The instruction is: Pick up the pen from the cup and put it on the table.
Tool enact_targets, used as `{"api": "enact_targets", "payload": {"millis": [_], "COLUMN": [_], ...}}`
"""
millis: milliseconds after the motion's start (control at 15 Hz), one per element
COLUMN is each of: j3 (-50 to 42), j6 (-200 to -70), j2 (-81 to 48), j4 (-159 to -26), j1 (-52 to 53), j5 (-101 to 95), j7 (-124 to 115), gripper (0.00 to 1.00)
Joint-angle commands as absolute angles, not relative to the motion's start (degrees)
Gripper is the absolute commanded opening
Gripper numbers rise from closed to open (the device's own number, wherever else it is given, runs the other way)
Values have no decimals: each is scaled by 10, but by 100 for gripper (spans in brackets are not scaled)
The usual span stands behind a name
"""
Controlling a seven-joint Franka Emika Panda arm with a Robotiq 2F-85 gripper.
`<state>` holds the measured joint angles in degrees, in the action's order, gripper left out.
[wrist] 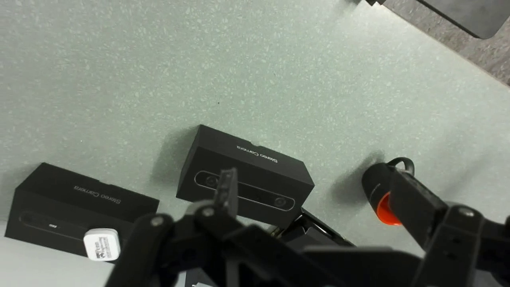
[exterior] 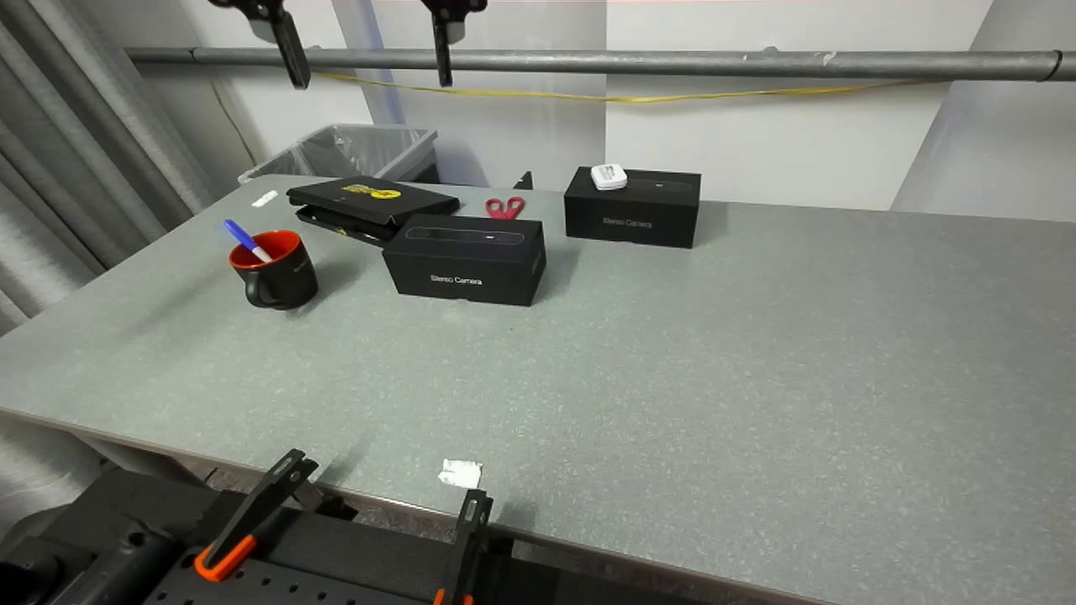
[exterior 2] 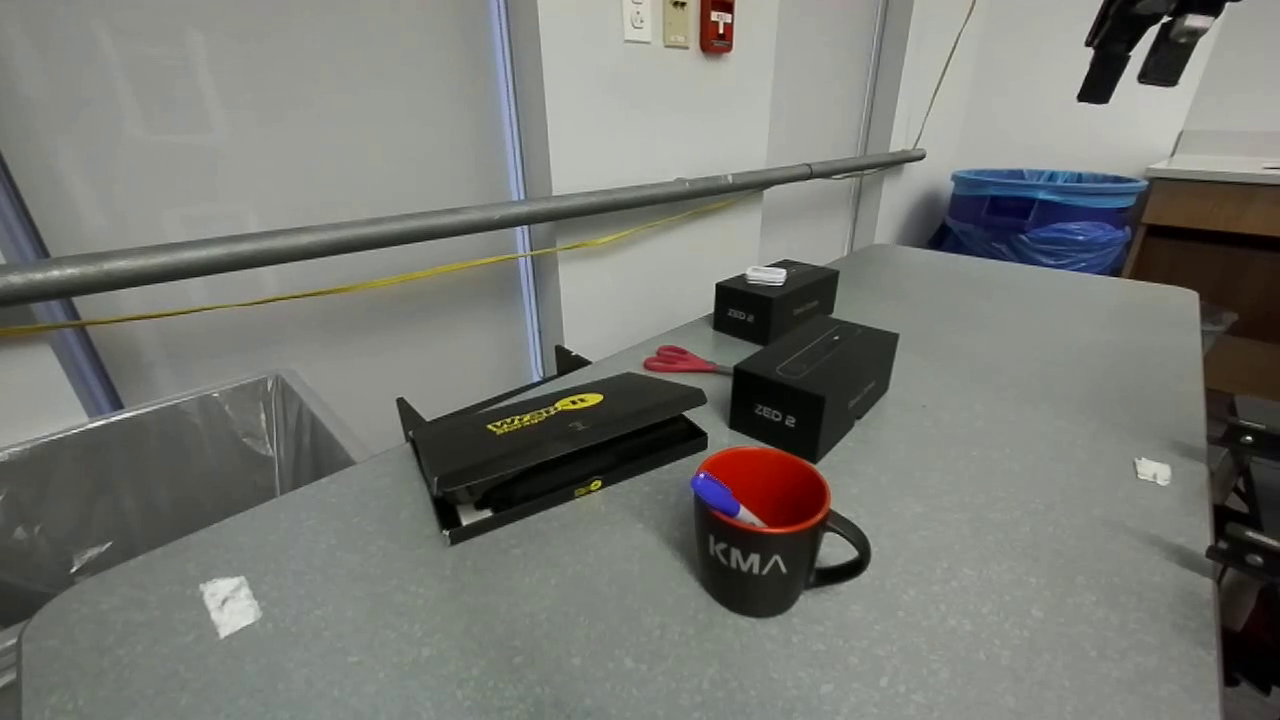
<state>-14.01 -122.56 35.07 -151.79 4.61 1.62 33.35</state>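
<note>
The black cup (exterior: 290, 281) with a red inside stands upright on the grey table (exterior: 714, 378); it also shows in an exterior view (exterior 2: 745, 575) and in the wrist view (wrist: 376, 181). The blue pen (exterior: 244, 238) with a whitish end leans inside the cup, its blue end above the rim; it also shows in an exterior view (exterior 2: 715, 493). In the wrist view the pen is hidden and a finger covers part of the cup. My gripper (exterior: 372, 86) is open and empty, high above the table and apart from the cup; it also shows in an exterior view (exterior 2: 1127, 92) and in the wrist view (wrist: 312, 175).
Two black camera boxes (exterior: 466, 260) (exterior: 635, 214) stand near the cup; a small white case (exterior: 609, 176) lies on the farther one. A flat black box (exterior: 370, 199) with its lid ajar and red scissors (exterior: 504, 207) lie behind. A metal pipe (exterior: 672, 61) runs along the wall.
</note>
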Motion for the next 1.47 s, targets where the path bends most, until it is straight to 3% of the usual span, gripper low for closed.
{"api": "enact_targets", "payload": {"millis": [0,800,1400], "j3": [-135,-33,28], "j6": [-1224,-1475,-1489], "j2": [352,124,77], "j4": [-1517,-1488,-1470], "j1": [39,217,202], "j5": [21,229,232], "j7": [337,360,349], "gripper": [100,100,100]}}
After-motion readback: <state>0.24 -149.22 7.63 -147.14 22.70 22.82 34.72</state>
